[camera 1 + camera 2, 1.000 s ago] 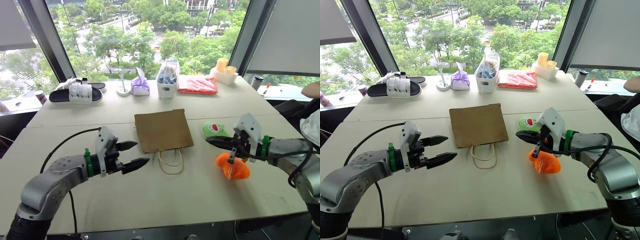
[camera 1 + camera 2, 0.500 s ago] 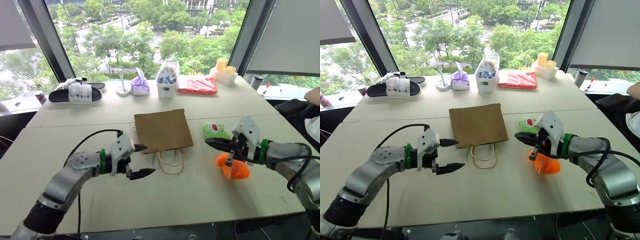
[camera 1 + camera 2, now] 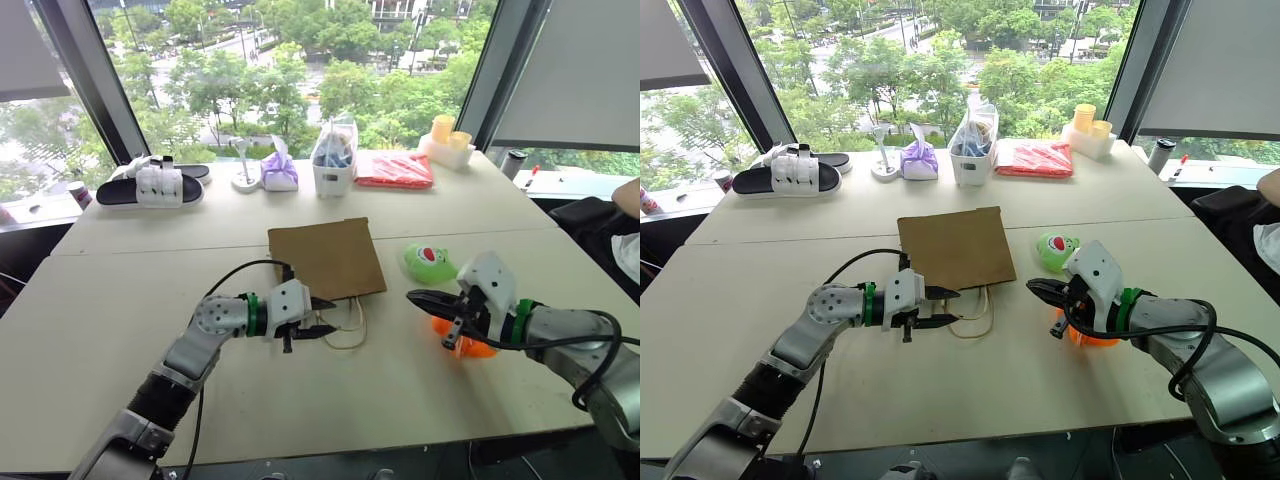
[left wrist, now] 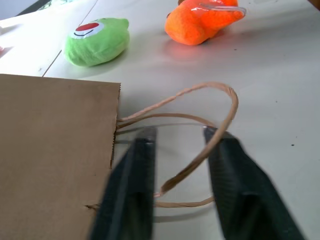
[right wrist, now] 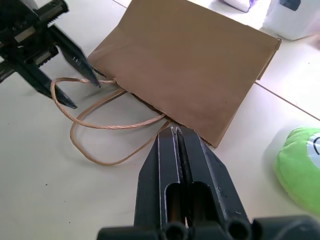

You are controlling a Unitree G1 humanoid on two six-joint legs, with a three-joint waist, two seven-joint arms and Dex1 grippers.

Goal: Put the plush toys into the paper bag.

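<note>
Left gripper [image 3: 322, 317] parted around the paper bag [image 3: 325, 260] handles (right gripper [image 5: 175, 131] pressed together)

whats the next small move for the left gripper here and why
Probably close the left gripper on the loop handle and lift. Its fingers straddle the handles at the mouth of the paper bag, which lies flat and closed; both plush toys, green and orange, sit outside.

Our arms: grey metal shells, green wrist rings, white housings. A black cable [image 3: 225, 285] loops over the left arm. Left gripper [image 3: 322, 316] and right gripper [image 3: 417, 297]: black tapered fingers.
</note>
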